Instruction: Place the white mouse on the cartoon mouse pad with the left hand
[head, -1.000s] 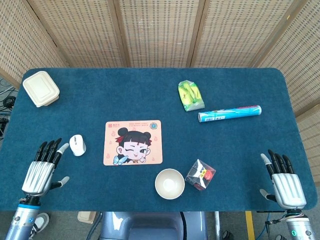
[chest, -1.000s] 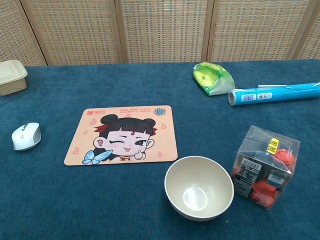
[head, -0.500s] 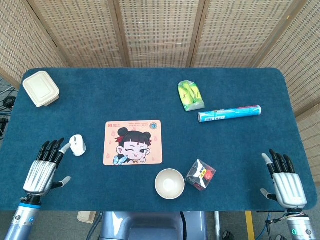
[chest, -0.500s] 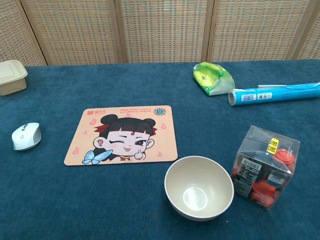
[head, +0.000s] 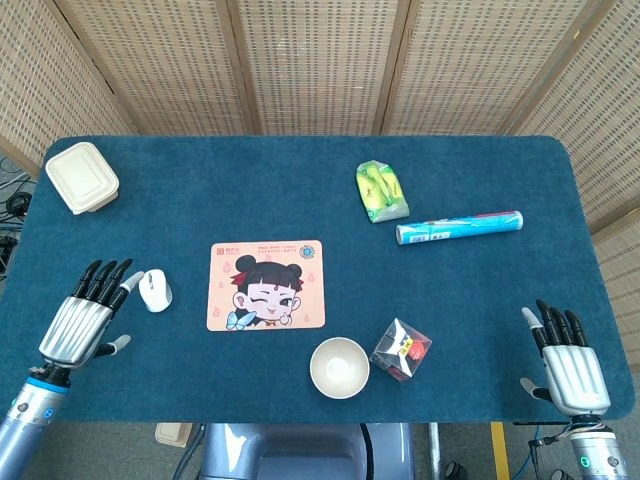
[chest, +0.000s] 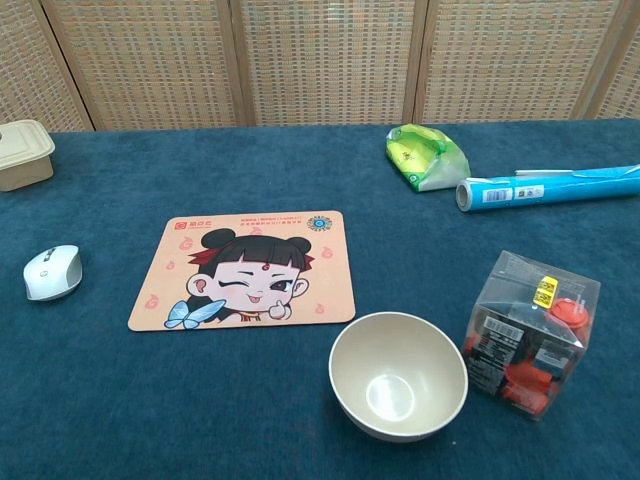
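The white mouse (head: 155, 290) (chest: 52, 272) lies on the blue table, just left of the cartoon mouse pad (head: 266, 284) (chest: 247, 268). In the head view my left hand (head: 84, 315) hovers close to the mouse's left side, fingers spread and holding nothing; its fingertips (head: 126, 284) almost reach the mouse. Far across the table, my right hand (head: 568, 362) hovers near the front right corner with its fingers apart and empty. Neither hand shows in the chest view.
A cream bowl (head: 339, 367) (chest: 398, 375) and a clear snack box (head: 402, 350) (chest: 530, 332) stand in front of the pad. A green packet (head: 381, 192), a blue roll (head: 459, 228) and a beige lidded box (head: 81, 177) lie further back.
My left hand has moved forward and slightly up the table, closing in on the mouse. The mouse, the pad and my right hand have stayed nearly still.
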